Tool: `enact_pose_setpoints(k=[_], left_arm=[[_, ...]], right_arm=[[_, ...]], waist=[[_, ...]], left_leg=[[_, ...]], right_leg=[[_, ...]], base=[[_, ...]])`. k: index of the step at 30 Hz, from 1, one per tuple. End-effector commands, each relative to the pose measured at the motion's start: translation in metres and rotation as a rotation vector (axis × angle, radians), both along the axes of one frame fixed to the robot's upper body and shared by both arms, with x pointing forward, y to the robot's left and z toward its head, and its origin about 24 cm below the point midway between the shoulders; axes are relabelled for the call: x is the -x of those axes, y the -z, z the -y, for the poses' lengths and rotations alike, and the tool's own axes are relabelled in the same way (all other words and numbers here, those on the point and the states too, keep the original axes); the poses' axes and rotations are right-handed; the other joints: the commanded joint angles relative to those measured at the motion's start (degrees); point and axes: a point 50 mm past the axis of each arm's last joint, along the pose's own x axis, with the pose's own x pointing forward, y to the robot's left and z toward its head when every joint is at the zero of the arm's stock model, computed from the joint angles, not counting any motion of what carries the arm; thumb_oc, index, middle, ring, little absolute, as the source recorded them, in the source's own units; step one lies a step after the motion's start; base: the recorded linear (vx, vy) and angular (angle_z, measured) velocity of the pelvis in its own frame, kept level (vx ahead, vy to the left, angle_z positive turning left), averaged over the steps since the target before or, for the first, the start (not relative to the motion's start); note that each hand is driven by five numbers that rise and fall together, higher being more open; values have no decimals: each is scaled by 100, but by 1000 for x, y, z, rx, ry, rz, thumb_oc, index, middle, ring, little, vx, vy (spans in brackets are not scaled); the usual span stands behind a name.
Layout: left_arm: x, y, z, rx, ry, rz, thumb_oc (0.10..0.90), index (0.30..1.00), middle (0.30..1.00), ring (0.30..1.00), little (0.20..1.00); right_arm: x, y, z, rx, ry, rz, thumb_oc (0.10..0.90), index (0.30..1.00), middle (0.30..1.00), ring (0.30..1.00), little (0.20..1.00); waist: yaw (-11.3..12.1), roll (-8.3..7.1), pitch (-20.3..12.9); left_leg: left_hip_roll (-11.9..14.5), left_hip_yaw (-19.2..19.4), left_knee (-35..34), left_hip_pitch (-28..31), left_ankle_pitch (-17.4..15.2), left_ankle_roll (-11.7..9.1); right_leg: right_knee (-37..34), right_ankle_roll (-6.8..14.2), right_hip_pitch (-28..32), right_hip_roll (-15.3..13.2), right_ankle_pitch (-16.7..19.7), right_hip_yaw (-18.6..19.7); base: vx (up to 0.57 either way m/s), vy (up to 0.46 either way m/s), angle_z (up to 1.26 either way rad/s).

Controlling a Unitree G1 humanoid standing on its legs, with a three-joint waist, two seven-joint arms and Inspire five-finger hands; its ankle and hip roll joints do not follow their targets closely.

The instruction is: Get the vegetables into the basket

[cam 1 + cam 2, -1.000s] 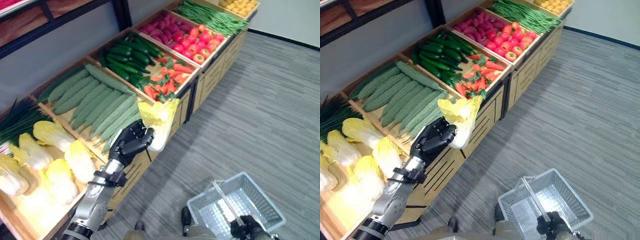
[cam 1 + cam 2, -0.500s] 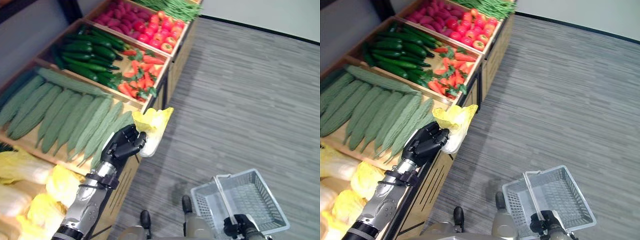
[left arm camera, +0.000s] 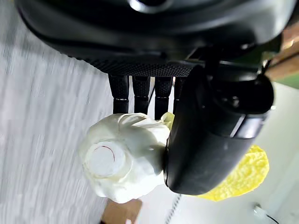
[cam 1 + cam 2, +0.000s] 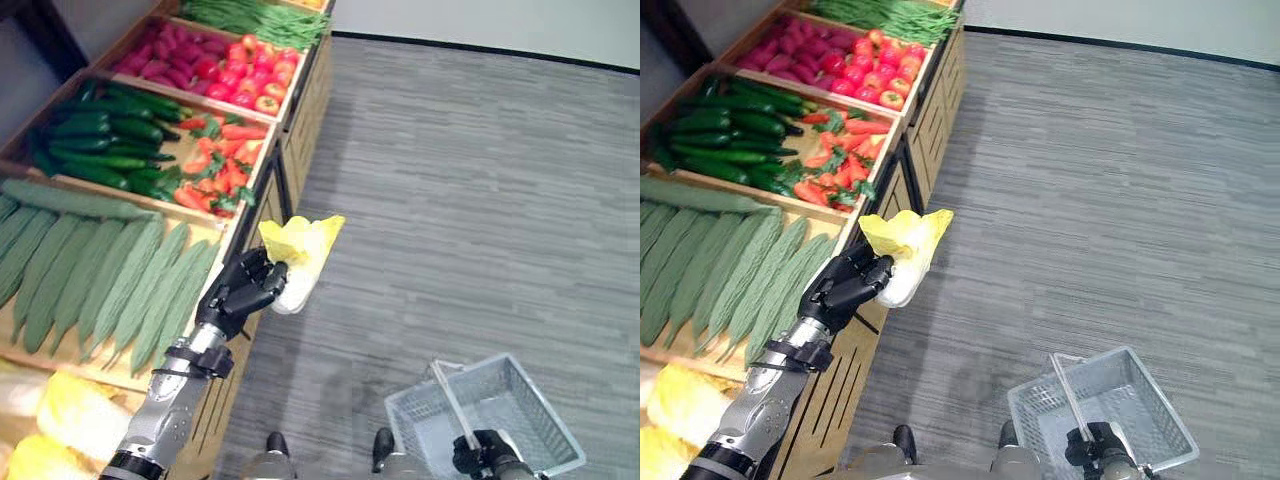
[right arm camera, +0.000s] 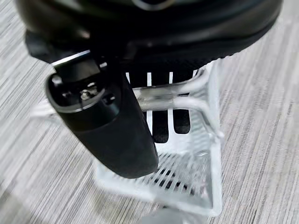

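Cabbage (image 4: 300,255) sits clamped in the left hand (image 4: 243,292) fingers, leafy end up, past the crates' edge; basket (image 4: 500,420) hangs low from the right hand (image 4: 480,452), well apart rightward.

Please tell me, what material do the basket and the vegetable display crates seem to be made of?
The pale slotted basket, held by the right hand, looks like moulded plastic with a slight gloss: thin ribs, regular slots. The light brown display crates look like unpainted wood with a matt finish: slatted fronts, plank-like rims.
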Motion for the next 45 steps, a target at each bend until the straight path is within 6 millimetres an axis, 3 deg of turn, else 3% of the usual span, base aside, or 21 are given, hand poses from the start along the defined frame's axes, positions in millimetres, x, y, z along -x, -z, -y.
enact_pose_setpoints(k=[1, 8, 10, 11, 12, 15, 19, 23, 26, 30, 33, 34, 35, 36, 37, 39, 41, 43, 45], left_arm=[[-12, -60, 9, 61, 43, 307, 400, 300, 300, 300, 300], [-17, -58, 21, 91, 63, 299, 400, 300, 300, 300, 300], [-19, -56, 27, 97, 82, 293, 400, 300, 300, 300, 300], [-18, -55, 28, 97, 82, 291, 400, 300, 300, 300, 300], [-18, -55, 28, 96, 82, 292, 400, 300, 300, 300, 300], [-18, -56, 27, 107, 68, 296, 400, 300, 300, 300, 300], [-16, -54, 30, 118, 90, 286, 400, 300, 300, 300, 300], [-13, -51, 30, 105, 123, 268, 400, 300, 300, 300, 300], [-10, -48, 27, 84, 137, 249, 400, 300, 300, 300, 300], [-10, -45, 27, 50, 150, 235, 400, 300, 300, 300, 300], [-13, -47, 23, -74, 160, 250, 400, 300, 300, 300, 300], [-16, -53, 22, -222, 191, 294, 400, 300, 300, 300, 300], [-16, -53, 22, -222, 191, 294, 400, 300, 300, 300, 300], [-19, -59, 22, -320, 217, 330, 400, 300, 300, 300, 300], [-24, -64, 25, -399, 247, 359, 400, 300, 300, 300, 300], [-25, -64, 26, -433, 260, 366, 400, 300, 300, 300, 300], [-28, -71, 31, -549, 312, 427, 400, 300, 300, 300, 300], [-31, -87, 43, -817, 390, 590, 400, 300, 300, 300, 300], [-33, -92, 48, -878, 392, 648, 400, 300, 300, 300, 300]], right_arm=[[-11, -4, -1, 4, -40, 57, 400, 300, 300, 300, 300], [-11, -10, 14, 42, -15, 81, 400, 300, 300, 300, 300], [-19, -17, 24, 70, -7, 110, 400, 300, 300, 300, 300], [-25, -20, 26, 79, -16, 127, 400, 300, 300, 300, 300], [-25, -20, 26, 79, -16, 127, 400, 300, 300, 300, 300], [-36, -26, 29, 95, -38, 175, 400, 300, 300, 300, 300], [-45, -34, 35, 119, -63, 207, 400, 300, 300, 300, 300], [-58, -44, 45, 155, -81, 237, 400, 300, 300, 300, 300], [-87, -63, 48, 185, -137, 341, 400, 300, 300, 300, 300], [-103, -77, 51, 220, -181, 398, 400, 300, 300, 300, 300], [-127, -101, 55, 266, -242, 493, 400, 300, 300, 300, 300], [-143, -118, 56, 299, -295, 549, 400, 300, 300, 300, 300], [-143, -118, 56, 299, -294, 549, 400, 300, 300, 300, 300], [-154, -131, 54, 316, -330, 597, 400, 300, 300, 300, 300], [-170, -149, 49, 330, -384, 674, 400, 300, 300, 300, 300], [-176, -155, 45, 332, -405, 701, 400, 300, 300, 300, 300], [-191, -175, 34, 342, -483, 779, 400, 300, 300, 300, 300], [-209, -199, 16, 337, -573, 885, 400, 300, 300, 300, 300], [-212, -205, 12, 329, -585, 913, 400, 300, 300, 300, 300]], waist=[[-4, -244, -157], [-194, -29, -3], [-194, 41, 52], [-139, 67, 37], [-142, 64, 19], [-54, 72, 1], [-88, 139, -83], [-77, 94, -137], [-42, -4, -198], [-46, -44, -244], [-39, -72, -305], [-34, -77, -348], [-32, -77, -341], [-35, -82, -364], [-41, -93, -401], [-43, -96, -414], [-61, -92, -446], [-89, -90, -500], [-85, -98, -495]], left_leg=[[-66, -188, -69, -326, 213, -354], [291, -258, 485, -526, 336, -625], [274, -597, 617, -549, 378, -709], [170, -1071, 483, -589, 382, -696], [167, -1074, 477, -613, 396, -694], [0, -1745, 142, -754, 397, -634], [13, -1582, -124, -578, 415, -572], [-92, -1460, -176, -432, 290, -497], [-196, -1309, -176, -384, 150, -412], [-248, -1284, -176, -388, 99, -380], [-281, -1263, -176, -341, 59, -359], [-291, -1271, -176, -309, 37, -352], [-292, -1271, -176, -304, 36, -352], [-297, -1263, -176, -291, 26, -353], [-300, -1252, -176, -274, 5, -355], [-298, -1249, -176, -266, 1, -356], [-284, -1233, -176, -238, -11, -364], [-268, -1229, -176, -215, -22, -375], [-269, -1225, -176, -205, -27, -380]], right_leg=[[133, 422, -76, -303, 185, -224], [44, 181, 61, -11, -6, -259], [-84, 135, 149, 56, -13, -182], [-113, 134, 121, 60, -10, -77], [-114, 133, 97, 58, -1, -79], [-129, 166, 21, 48, 67, 131], [-180, 194, 17, 53, 111, 203], [-230, 272, 12, -35, 226, 377], [-246, 366, -57, -170, 344, 514], [-255, 412, -90, -235, 390, 524], [-272, 439, -75, -274, 410, 510], [-281, 451, -53, -293, 419, 501], [-281, 452, -47, -294, 418, 500], [-282, 462, -36, -297, 415, 504], [-282, 473, -28, -303, 411, 502], [-282, 474, -25, -304, 411, 504], [-282, 477, -19, -306, 409, 514], [-282, 483, 4, -298, 391, 505], [-282, 489, 18, -296, 379, 499]], base=[[7, -218, -38], [-23, -166, -8], [-28, -142, -5], [-3, -35, -22], [-11, -16, -31], [10, -8, -32], [33, 75, -24], [28, 115, -11], [25, 157, -35], [-3, 68, -9], [18, 47, -2], [17, 38, -3], [11, 31, -1], [0, 0, 0], [0, 0, 0], [-1, 8, 4], [10, 3, 5], [6, -8, -2], [10, -10, -4]])
